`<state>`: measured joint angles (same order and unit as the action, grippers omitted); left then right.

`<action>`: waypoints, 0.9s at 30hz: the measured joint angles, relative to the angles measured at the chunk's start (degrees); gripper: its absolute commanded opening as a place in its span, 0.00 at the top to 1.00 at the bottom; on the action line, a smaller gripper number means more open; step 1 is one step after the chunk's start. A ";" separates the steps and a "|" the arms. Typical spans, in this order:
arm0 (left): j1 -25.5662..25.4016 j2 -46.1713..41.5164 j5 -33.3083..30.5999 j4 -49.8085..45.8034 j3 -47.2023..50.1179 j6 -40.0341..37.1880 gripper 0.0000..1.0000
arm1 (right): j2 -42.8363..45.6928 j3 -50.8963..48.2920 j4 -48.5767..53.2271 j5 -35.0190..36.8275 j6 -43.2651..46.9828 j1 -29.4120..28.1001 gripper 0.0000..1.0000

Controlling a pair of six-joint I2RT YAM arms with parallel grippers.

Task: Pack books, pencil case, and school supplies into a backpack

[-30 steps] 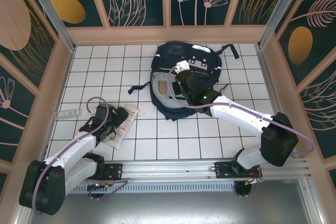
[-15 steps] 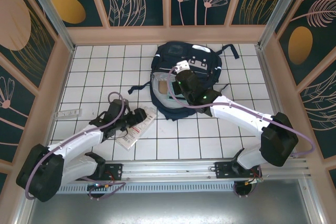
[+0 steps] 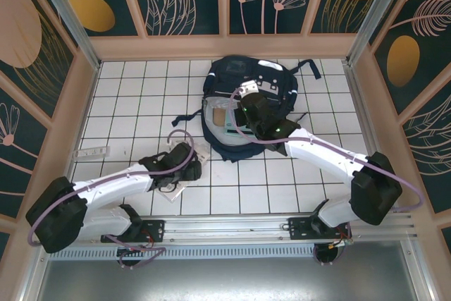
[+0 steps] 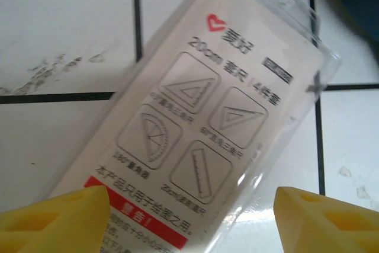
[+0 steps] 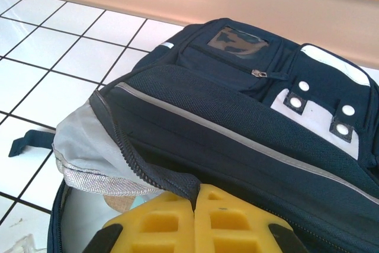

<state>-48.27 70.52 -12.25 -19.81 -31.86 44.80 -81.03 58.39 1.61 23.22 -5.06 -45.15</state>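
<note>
White tiles cover the desk (image 3: 141,89), and we have the backpack (image 3: 271,75) lying at the far middle, its main zip open; the right gripper (image 5: 195,208) is pressed together at that opening, apparently pinching the zip edge, though the contact is hard to make out; over on the left, the white packet (image 4: 207,122) lies flat on the tiles just beside the backpack; the left gripper (image 4: 190,208) hangs above it, fingers spread to either side.

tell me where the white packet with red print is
In the top view the white packet lies on the tiles under the left gripper, just near-left of the backpack.
</note>
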 measured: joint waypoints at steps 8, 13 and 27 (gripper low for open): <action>-8.94 9.49 -7.52 -2.58 -4.31 -2.56 0.39 | 1.07 -1.01 -0.13 -1.03 -0.96 0.92 0.98; -10.97 14.47 -11.26 -4.87 -6.73 -2.75 0.40 | 1.07 -1.09 -0.13 -1.36 -1.31 1.03 0.98; -12.17 24.63 -18.53 -9.77 -14.78 -1.03 0.80 | 1.16 -1.09 -0.13 -2.34 -1.49 1.25 0.97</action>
<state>-60.45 95.15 -30.79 -29.58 -46.63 43.77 -79.88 57.30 1.48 20.88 -6.55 -43.90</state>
